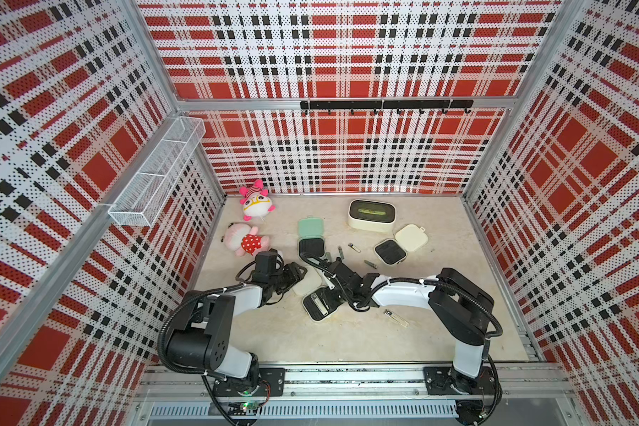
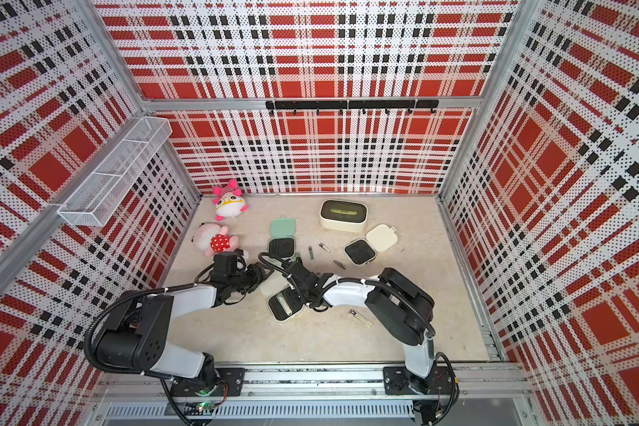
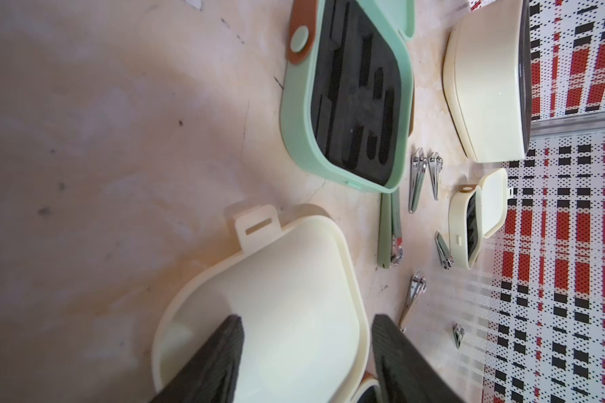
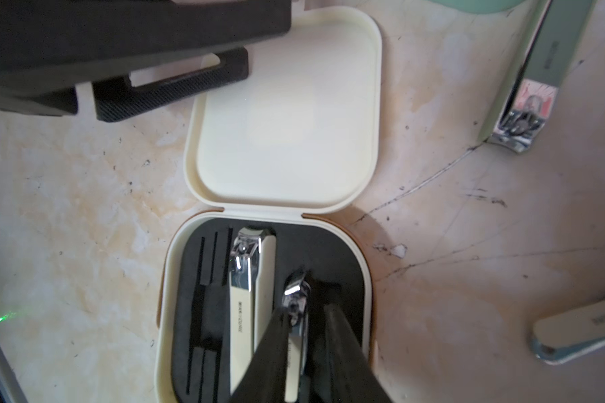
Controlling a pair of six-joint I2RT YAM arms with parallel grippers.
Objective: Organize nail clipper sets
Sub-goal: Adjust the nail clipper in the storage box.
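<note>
The nearest cream nail clipper case (image 1: 312,313) (image 4: 166,296) lies open, its lid (image 1: 307,283) (image 3: 287,279) flat on the table. A cream-handled clipper (image 4: 248,296) sits in its black insert. My right gripper (image 4: 306,310) (image 1: 330,299) is over that insert, part open around a small silver clipper (image 4: 296,296). My left gripper (image 3: 308,317) (image 1: 299,274) is open astride the lid's side rim, one finger inside the lid. The mint case (image 1: 311,246) (image 3: 294,132) and a second cream case (image 1: 390,251) lie open with bare inserts.
Loose clippers (image 1: 395,318) lie between the cases (image 1: 354,247) (image 1: 370,264) and near my right arm; a green one (image 4: 538,69) lies beside the mint case. A cream box (image 1: 371,214) stands at the back. Two pink plush toys (image 1: 256,201) (image 1: 246,241) lie at the left.
</note>
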